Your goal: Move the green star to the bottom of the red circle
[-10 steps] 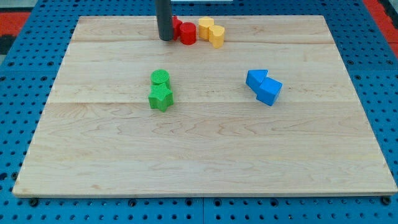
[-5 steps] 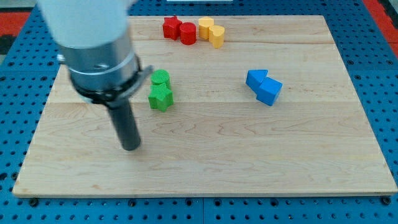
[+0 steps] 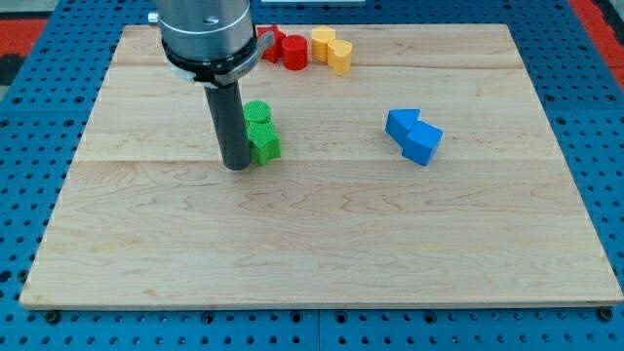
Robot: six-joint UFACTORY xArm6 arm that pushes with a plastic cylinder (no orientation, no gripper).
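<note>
The table is a pale wooden board of joined planks, resting on a blue perforated base with a strip of red at the view's top corners. No end effector exists on this arm, so there is nothing to call open or closed; it ends in a dark rod whose lower end, my tip, rests on the wood.

The rod and its grey housing cover the left edge of the green star, so only its right part shows. The tip sits at the star's 9 o'clock, touching it or very nearly so; the contact line is hidden. A green round block lies against the star at its 12 o'clock.

The red circle stands near the table's far edge, at about 1 o'clock from the star and well apart from it. Just to its 9 o'clock is a second red block, partly hidden by the housing, possibly a star. At the circle's 3 o'clock sit two yellow blocks, touching each other. Two blue blocks, also touching, lie well off at the star's 3 o'clock.
</note>
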